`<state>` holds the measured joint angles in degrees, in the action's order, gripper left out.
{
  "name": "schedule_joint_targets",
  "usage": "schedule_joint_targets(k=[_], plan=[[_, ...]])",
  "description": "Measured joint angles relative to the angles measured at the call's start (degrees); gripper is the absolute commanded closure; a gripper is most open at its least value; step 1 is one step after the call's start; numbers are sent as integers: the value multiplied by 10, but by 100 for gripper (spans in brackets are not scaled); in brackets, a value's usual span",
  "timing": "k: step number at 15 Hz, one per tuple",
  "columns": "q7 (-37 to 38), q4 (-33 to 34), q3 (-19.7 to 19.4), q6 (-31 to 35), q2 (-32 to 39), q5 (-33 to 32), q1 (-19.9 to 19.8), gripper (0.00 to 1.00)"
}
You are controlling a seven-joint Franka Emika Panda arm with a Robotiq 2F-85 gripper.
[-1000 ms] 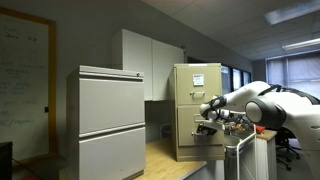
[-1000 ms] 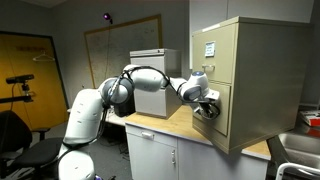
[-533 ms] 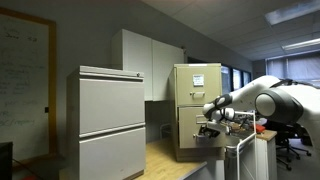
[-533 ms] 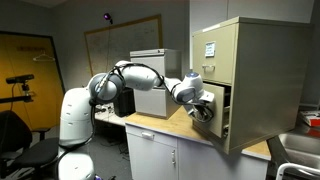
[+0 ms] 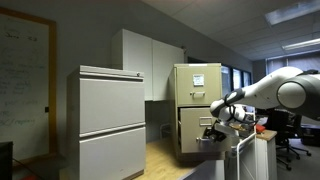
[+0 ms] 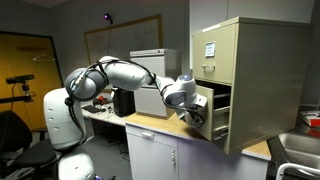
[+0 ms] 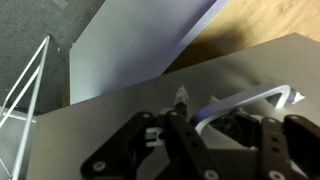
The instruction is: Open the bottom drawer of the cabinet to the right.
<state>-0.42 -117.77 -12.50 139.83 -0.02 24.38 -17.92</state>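
Showed, in both exterior views, the beige-yellow filing cabinet (image 5: 198,95) (image 6: 258,70) upright on a wood-topped counter (image 5: 165,157) (image 6: 160,127), with white papers on its upper front. Found the bottom drawer (image 5: 205,148) (image 6: 217,125) standing partly out of the cabinet body, a dark hollow showing behind its front in an exterior view. Located the Robotiq gripper (image 5: 212,128) (image 6: 193,114) at that drawer's front, at handle height. Recorded, in the wrist view, the bottom drawer (image 7: 110,130) filling the lower frame, its curved metal handle (image 7: 250,98) running past the black fingers (image 7: 180,115) of the gripper (image 7: 210,120). Could not tell the width of the jaws, nor whether they truly clamped the handle; contact seemed likely in this close, partly blocked view. Noted a pale grey two-drawer cabinet (image 5: 110,120) standing well apart from the beige one.
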Motion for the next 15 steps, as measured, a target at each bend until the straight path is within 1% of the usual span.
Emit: schedule_joint_targets(k=[3, 8, 11, 15], plan=[[-23, -64, -6, -5, -58, 14, 5, 93], [-23, -161, -17, 8, -148, 12, 20, 93], [-23, -195, -27, 11, -181, 11, 30, 93], [-23, -214, -38, 14, -202, 9, 41, 93]])
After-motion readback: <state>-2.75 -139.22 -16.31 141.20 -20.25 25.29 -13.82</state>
